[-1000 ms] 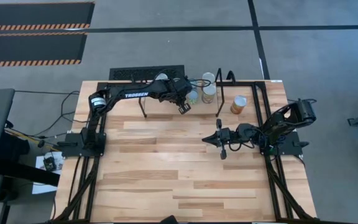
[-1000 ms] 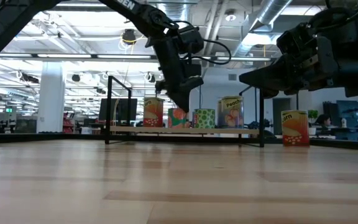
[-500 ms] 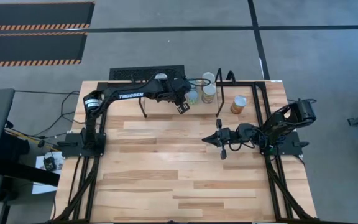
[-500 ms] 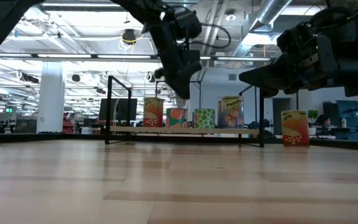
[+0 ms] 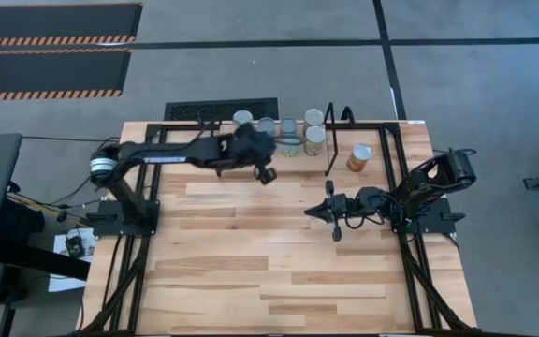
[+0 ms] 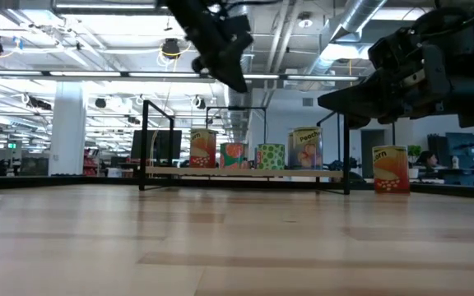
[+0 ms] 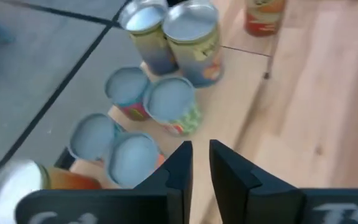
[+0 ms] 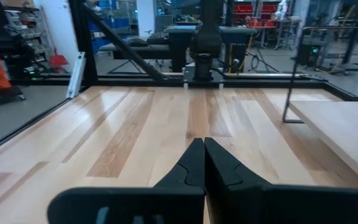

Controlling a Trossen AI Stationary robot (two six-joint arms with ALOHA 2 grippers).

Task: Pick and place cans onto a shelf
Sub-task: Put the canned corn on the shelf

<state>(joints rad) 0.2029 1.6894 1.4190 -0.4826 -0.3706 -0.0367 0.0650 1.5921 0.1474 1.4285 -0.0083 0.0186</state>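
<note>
Several cans [image 5: 289, 125] stand upright on the shelf's wooden board [image 6: 245, 173] at the table's far edge. They also show in the left wrist view [image 7: 169, 102]. One orange can [image 5: 359, 156] stands on the table to the right of the shelf; the low view shows it too [image 6: 390, 168]. My left gripper [image 5: 268, 174] hangs above the table just in front of the shelf. Its fingers [image 7: 201, 158] are almost together and hold nothing. My right gripper [image 5: 311, 211] is shut and empty [image 8: 202, 152], held above the table's right middle.
The shelf's black upright loops [image 5: 344, 116] rise at its ends. Bare wooden tabletop [image 5: 251, 253] lies in front of both grippers. The black table frame [image 5: 410, 253] runs along both sides.
My left gripper has drawn back from over the shelf toward the table's left and near edges and has risen. The cans it covered in the high view now show. The cans and my right arm have kept still.
</note>
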